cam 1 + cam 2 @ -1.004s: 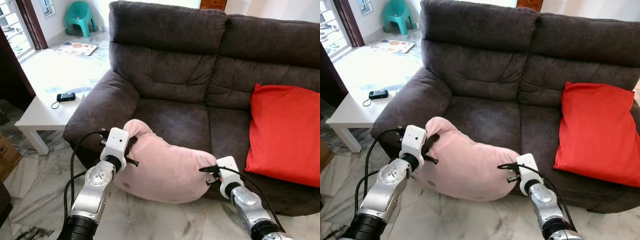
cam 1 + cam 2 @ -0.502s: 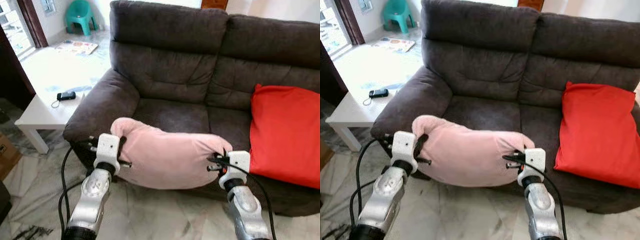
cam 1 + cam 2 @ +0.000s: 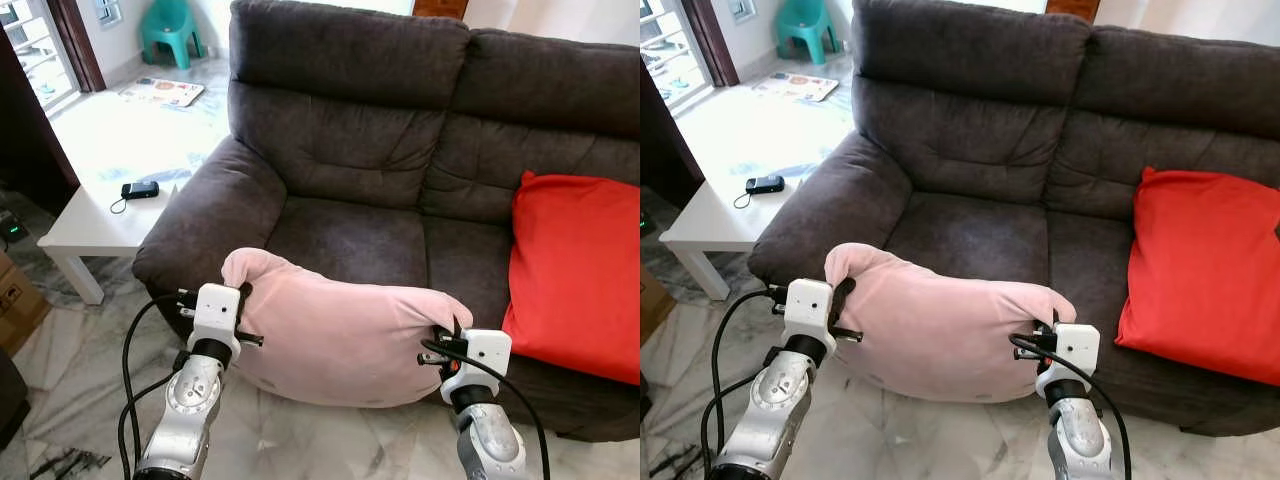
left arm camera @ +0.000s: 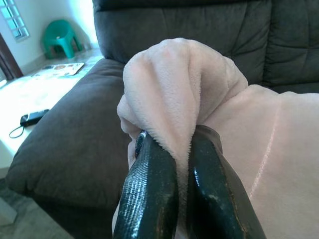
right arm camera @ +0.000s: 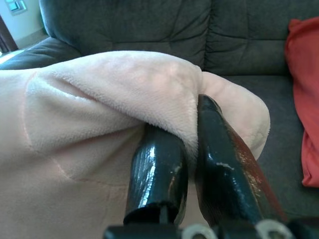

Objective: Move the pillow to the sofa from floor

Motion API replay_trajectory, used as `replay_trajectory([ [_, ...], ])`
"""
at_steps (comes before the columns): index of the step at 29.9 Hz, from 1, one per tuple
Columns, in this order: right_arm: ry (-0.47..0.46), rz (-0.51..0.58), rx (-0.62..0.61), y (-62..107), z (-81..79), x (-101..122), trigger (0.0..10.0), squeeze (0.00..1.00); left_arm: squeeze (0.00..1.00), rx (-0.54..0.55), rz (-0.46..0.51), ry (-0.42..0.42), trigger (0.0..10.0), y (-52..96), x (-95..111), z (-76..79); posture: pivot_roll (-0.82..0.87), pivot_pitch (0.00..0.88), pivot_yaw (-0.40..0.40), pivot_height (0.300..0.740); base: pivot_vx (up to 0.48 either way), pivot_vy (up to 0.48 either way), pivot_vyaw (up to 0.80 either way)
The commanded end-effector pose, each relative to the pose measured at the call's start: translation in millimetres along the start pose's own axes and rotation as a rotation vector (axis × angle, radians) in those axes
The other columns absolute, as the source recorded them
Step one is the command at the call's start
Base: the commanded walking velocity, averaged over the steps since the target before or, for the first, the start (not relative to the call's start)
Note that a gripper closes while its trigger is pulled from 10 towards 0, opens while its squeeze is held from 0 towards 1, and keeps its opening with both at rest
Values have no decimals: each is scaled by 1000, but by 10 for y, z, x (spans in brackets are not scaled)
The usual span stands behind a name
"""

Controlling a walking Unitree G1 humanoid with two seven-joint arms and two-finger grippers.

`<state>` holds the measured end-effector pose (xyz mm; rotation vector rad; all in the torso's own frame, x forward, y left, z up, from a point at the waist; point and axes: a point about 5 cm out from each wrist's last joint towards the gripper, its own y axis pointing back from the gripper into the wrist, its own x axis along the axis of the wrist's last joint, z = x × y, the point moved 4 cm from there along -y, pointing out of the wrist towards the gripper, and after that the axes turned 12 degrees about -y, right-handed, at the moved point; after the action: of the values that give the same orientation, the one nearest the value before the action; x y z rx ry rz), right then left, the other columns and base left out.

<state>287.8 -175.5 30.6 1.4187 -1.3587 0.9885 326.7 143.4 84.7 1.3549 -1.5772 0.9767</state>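
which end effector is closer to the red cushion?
Right. The right end effector grips the pink pillow at its end beside the red cushion; the left end effector grips the pillow's far end, by the sofa armrest.

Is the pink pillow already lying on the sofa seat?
No, the pink pillow hangs in front of the sofa, pinched by the left hand and right hand.

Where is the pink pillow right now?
The pink pillow hangs before the sofa's left seat, pinched at its ends by the left gripper and right gripper.
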Motion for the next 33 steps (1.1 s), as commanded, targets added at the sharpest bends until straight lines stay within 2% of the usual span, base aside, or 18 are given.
replay_trajectory([
  [1, -15, 95, -36, -7, 73, 182, 10000, 0, 0, 31, 19, -17, 10000, 6, 10, -44, 51, 0, -66, 740, 0, 0, 0],
  [9, -21, 125, -39, -83, 25, 263, 10000, 0, 0, 29, 23, -24, 10000, -34, -3, -71, 48, 0, -58, 740, 0, 0, 0],
  [20, 2, 178, -1, -198, -69, 470, 10000, 0, 0, 68, 62, -27, 10000, -104, 110, -188, 56, 0, -59, 740, 0, 0, 0],
  [24, -1, 211, 25, -224, -125, 600, 10000, 0, 0, 147, 110, -44, 10000, -140, 267, -381, 73, 0, -76, 740, 0, 0, 0],
  [30, 0, 202, 32, -224, -140, 598, 10000, 0, 0, 178, 127, -36, 10000, -118, 342, -476, 80, 0, -84, 740, 0, 0, 0],
  [33, -2, 196, 24, -236, -128, 614, 10000, 0, 0, 165, 108, -24, 10000, -115, 306, -441, 74, 0, -83, 740, 0, 306, 0],
])
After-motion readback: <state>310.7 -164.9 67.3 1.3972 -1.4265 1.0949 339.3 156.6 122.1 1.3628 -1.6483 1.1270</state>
